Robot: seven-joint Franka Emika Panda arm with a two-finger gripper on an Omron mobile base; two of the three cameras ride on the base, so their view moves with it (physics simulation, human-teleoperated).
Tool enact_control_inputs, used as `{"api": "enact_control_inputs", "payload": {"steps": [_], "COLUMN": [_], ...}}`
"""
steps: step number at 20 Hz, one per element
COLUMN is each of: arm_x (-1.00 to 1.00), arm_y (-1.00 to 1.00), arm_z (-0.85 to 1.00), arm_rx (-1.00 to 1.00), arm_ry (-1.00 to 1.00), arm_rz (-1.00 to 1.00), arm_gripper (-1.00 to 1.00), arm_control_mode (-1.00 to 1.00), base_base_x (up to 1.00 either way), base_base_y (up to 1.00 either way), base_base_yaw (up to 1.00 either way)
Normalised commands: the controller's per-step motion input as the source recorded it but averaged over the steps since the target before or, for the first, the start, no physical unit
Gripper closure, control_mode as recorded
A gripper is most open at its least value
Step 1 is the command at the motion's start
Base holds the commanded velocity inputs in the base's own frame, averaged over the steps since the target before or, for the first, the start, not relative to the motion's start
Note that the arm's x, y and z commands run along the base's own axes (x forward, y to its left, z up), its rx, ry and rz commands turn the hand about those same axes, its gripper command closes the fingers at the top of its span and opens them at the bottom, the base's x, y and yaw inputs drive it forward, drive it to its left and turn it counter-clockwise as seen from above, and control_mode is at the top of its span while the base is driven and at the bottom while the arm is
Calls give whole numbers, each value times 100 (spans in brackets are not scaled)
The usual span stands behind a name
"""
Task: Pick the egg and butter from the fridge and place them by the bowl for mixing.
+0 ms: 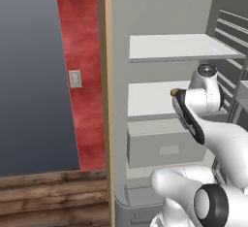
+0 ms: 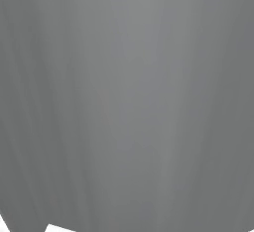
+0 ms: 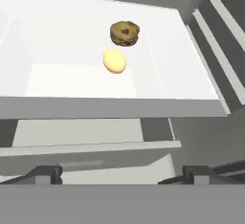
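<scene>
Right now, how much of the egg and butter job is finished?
Done: the fridge stands open and the arm reaches toward its middle shelf. In hand: nothing; the jaws are open and empty, with the egg lying on that shelf beside a brown cookie-like item. Left: grasp the egg, find the butter, and carry both to the bowl.

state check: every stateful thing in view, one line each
fridge: door open, white shelves exposed
grey box drawer: closed
egg: resting on the middle shelf, not gripped
brown round item: on the same shelf, just behind the egg
gripper: open, empty, short of the shelf's front edge
</scene>
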Motion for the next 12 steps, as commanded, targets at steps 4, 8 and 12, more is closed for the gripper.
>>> {"api": "enact_control_inputs", "payload": {"steps": [4,8,12], "arm_x": [7,0,15], "arm_y": [0,0,0], "arm_z": [-28,-8,0], "arm_rx": [14,7,0], "arm_ry": [9,0,0], "arm_rz": [6,4,0], "arm_gripper": [-100,-100,-100], "arm_control_mode": [-100,-100,-100], "base_base_x": [0,0,0], "base_base_y": [0,0,0], "base_base_yaw": [0,0,0]}}
